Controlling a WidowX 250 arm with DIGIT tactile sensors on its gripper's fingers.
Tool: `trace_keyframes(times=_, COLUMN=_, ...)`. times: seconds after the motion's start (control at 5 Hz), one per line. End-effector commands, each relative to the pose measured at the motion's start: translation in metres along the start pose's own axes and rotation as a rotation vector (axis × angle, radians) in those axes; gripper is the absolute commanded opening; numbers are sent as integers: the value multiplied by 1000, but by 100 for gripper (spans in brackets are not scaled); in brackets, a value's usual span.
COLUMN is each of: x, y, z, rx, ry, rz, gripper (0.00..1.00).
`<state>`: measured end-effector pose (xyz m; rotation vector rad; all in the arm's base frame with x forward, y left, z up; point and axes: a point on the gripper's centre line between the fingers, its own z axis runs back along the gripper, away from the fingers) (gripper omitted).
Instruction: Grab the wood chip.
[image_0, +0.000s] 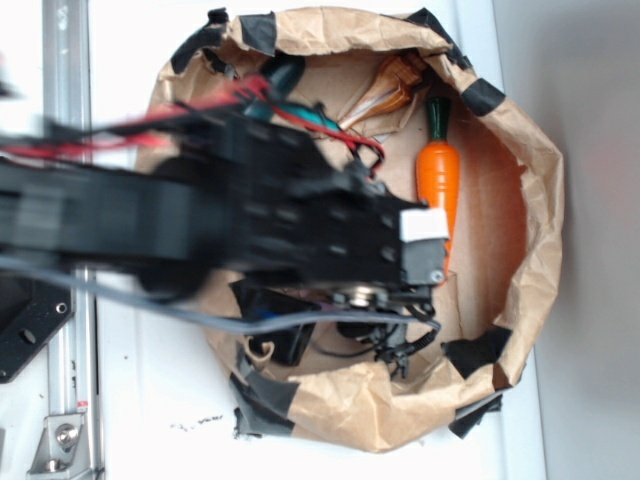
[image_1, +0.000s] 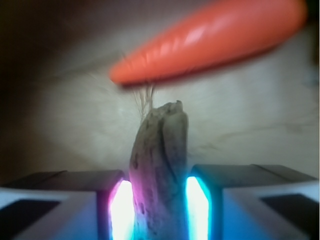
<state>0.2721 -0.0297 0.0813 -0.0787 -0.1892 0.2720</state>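
Seen from the wrist, the tool (image_1: 157, 200) stands closed down to the width of the wood chip (image_1: 159, 165), its lit left and right pads pressed to the chip's flanks so the piece stands on edge between them, apparently a firm pinch made ready for lifting. Just beyond the chip's tip lies the orange carrot (image_1: 210, 37), clear of the grip. From outside, the blurred arm (image_0: 200, 215) reaches into the brown paper nest (image_0: 530, 150) on the white counter (image_0: 140, 420), hiding the chip beneath it.
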Motion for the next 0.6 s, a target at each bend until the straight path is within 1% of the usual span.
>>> trace_keyframes(times=0.0, x=9, y=19, z=79, rx=-4, ry=66, rz=-21, gripper=0)
trace_keyframes(times=0.4, x=7, y=23, z=76, rx=26, ry=78, rz=-6, gripper=0)
